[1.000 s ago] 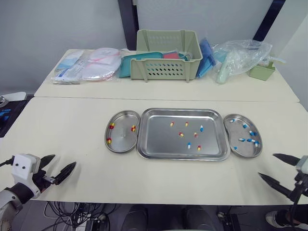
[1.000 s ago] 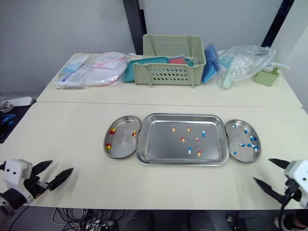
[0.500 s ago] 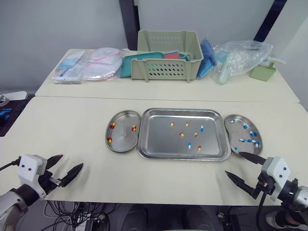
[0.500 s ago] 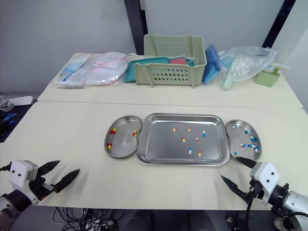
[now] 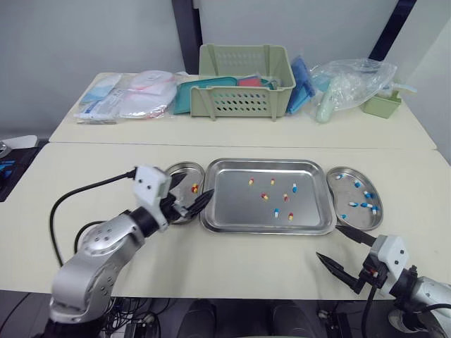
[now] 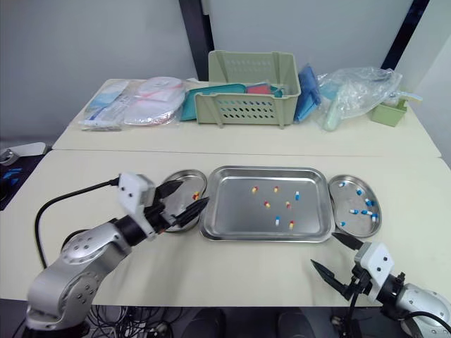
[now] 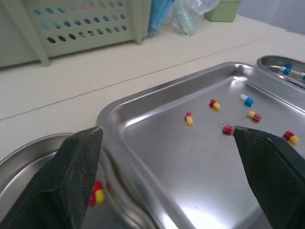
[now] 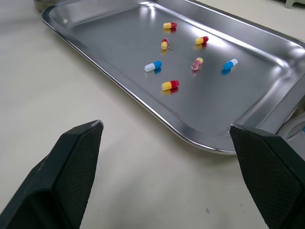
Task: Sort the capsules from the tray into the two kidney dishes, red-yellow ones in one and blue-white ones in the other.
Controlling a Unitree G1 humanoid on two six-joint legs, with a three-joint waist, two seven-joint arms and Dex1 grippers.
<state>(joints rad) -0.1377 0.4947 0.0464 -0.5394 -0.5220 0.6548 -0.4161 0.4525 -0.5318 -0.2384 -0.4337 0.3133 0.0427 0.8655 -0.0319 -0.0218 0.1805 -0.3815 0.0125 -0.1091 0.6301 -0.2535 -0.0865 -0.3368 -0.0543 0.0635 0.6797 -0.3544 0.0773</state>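
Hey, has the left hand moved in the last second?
Yes. The left hand went forward from the table edge to the left kidney dish.

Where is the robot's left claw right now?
In the head views, the left gripper is open above the left kidney dish, the one holding red-yellow capsules, with its fingertips close to the tray's left rim.

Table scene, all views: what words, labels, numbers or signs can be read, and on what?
None readable.
Any print on the plastic packets on the back table is too small to read.
The capsules, tray and green basket show no markings.
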